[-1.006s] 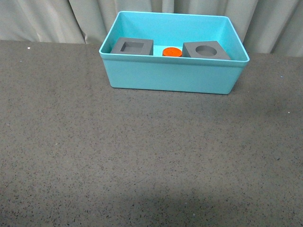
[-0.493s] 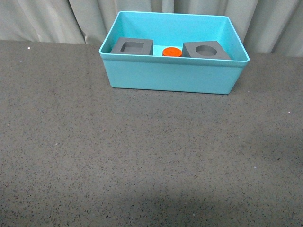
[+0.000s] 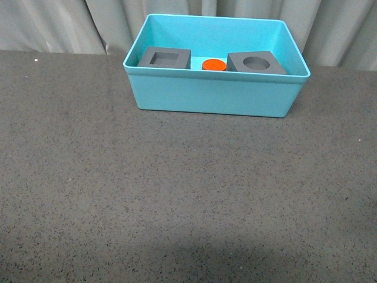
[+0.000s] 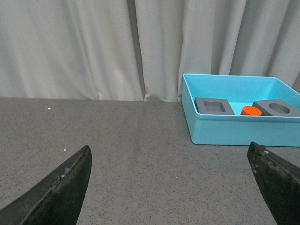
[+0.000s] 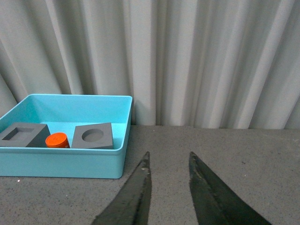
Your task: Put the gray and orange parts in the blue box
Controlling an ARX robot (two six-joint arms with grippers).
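Observation:
The blue box (image 3: 215, 94) stands at the back of the table. Inside it sit the gray cube with a square recess (image 3: 165, 58), the orange cylinder (image 3: 214, 65) and the gray cube with a round recess (image 3: 255, 62). The left wrist view shows the same box (image 4: 234, 131) with the square-recess cube (image 4: 214, 106), orange cylinder (image 4: 251, 111) and round-recess cube (image 4: 277, 108); my left gripper (image 4: 170, 159) is open, well short of the box. My right gripper (image 5: 169, 157) is still closing, partly open, on nothing, beside the box (image 5: 65, 164). Neither arm shows in the front view.
Grey-white curtains (image 3: 53, 26) hang behind the dark speckled table (image 3: 177, 194). The box stands close to the curtains at the table's far edge.

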